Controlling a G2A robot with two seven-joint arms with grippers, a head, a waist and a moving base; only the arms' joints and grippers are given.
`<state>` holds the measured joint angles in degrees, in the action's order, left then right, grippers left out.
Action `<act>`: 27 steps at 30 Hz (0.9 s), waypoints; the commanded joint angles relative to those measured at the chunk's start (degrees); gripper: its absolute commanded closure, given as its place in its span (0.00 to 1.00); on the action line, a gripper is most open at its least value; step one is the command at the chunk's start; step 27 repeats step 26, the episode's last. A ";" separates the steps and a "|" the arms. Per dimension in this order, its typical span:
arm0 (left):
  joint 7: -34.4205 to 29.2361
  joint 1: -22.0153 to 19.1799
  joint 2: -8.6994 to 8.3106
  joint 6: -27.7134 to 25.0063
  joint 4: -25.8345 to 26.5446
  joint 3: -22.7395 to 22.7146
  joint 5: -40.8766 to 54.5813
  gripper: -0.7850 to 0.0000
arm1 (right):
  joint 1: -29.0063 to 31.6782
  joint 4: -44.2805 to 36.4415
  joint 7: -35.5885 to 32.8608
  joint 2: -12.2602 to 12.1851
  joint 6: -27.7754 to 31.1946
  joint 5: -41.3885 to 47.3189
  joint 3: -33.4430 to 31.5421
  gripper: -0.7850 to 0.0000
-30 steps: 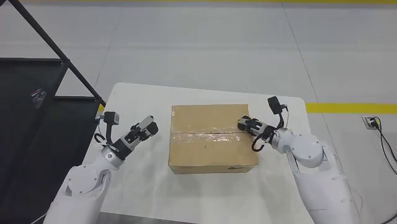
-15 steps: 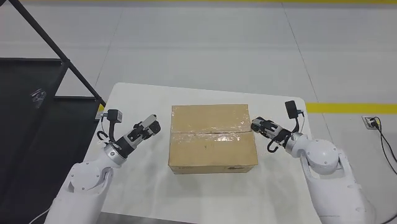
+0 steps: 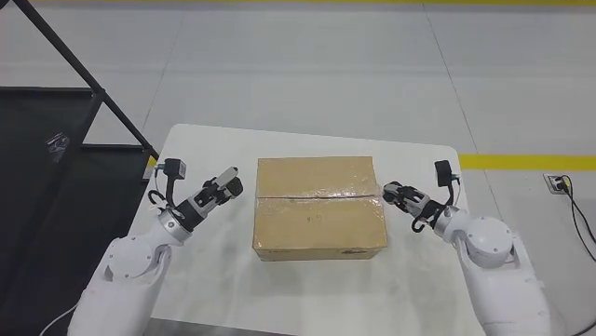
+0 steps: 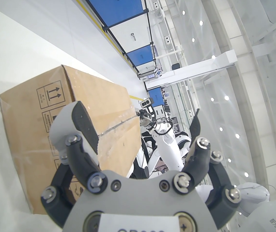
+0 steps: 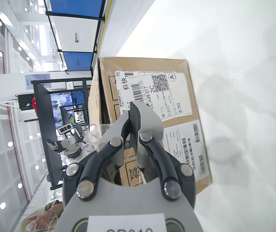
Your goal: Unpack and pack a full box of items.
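A closed brown cardboard box (image 3: 317, 208) sits mid-table, with clear tape along its top seam. My left gripper (image 3: 229, 187) hovers just off the box's left end, open with nothing between its fingers (image 4: 84, 124); the left wrist view shows that end of the box (image 4: 63, 112) with its printed arrows. My right gripper (image 3: 391, 192) is beside the box's right end, shut, fingertips (image 5: 130, 112) pointing at the labelled end face (image 5: 157, 97). Some crumpled clear tape (image 5: 98, 131) sticks up at the box's top edge next to the right fingers.
The white table (image 3: 205, 271) has bare room in front of the box and on both sides. A black metal frame (image 3: 65, 57) and a dark panel stand off the table's left side. Grey floor with yellow lines lies beyond the far edge.
My right gripper has drawn back from the box's top near the seam to just off its right end. The left gripper has edged slightly closer to the box. The box has not moved.
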<state>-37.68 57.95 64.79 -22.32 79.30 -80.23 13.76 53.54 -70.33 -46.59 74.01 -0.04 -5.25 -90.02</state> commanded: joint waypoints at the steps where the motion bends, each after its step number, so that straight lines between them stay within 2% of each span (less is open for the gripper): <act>1: 0.49 -0.31 -0.05 -0.16 -0.46 -0.47 0.18 0.00 | 0.24 1.48 1.90 -0.13 1.67 2.10 -1.23 0.94; 2: 0.66 -0.47 -0.08 -0.27 -0.65 -0.75 0.27 0.00 | 0.51 1.87 3.35 -0.20 2.52 2.89 -1.94 0.85; 3: 0.88 -0.59 -0.13 -0.30 -0.87 -1.08 0.20 0.00 | 0.83 2.02 5.02 -0.29 3.29 3.07 -2.58 0.56; 4: 1.06 -0.68 -0.18 -0.36 -0.99 -1.40 0.19 0.00 | 1.23 1.98 6.75 -0.38 4.06 2.90 -3.06 0.04; 5: 1.15 -0.76 -0.25 -0.45 -1.05 -1.72 -0.08 0.00 | 1.39 1.91 7.23 -0.40 4.31 2.86 -3.16 0.00; 9: 1.28 -0.87 -0.40 0.01 -1.15 -2.35 -0.50 0.00 | 1.39 1.91 7.23 -0.40 4.31 2.86 -3.16 0.00; 10: 1.33 -0.87 -0.40 -0.04 -1.17 -2.35 -0.53 0.00 | 1.40 1.91 7.30 -0.41 4.34 2.85 -3.18 0.46; 14: 1.28 -0.87 -0.40 0.02 -1.15 -2.35 -0.50 0.00 | 1.38 1.91 7.22 -0.40 4.31 2.86 -3.16 0.21; 18: 1.28 -0.87 -0.40 0.01 -1.15 -2.35 -0.50 0.00 | 1.38 1.92 7.23 -0.40 4.31 2.86 -3.16 0.05; 21: 1.28 -0.87 -0.40 0.01 -1.15 -2.35 -0.50 0.00 | 1.39 1.92 7.23 -0.40 4.31 2.86 -3.16 0.01; 27: 1.28 -0.87 -0.40 0.01 -1.15 -2.35 -0.50 0.00 | 1.39 1.92 7.23 -0.40 4.31 2.86 -3.16 0.00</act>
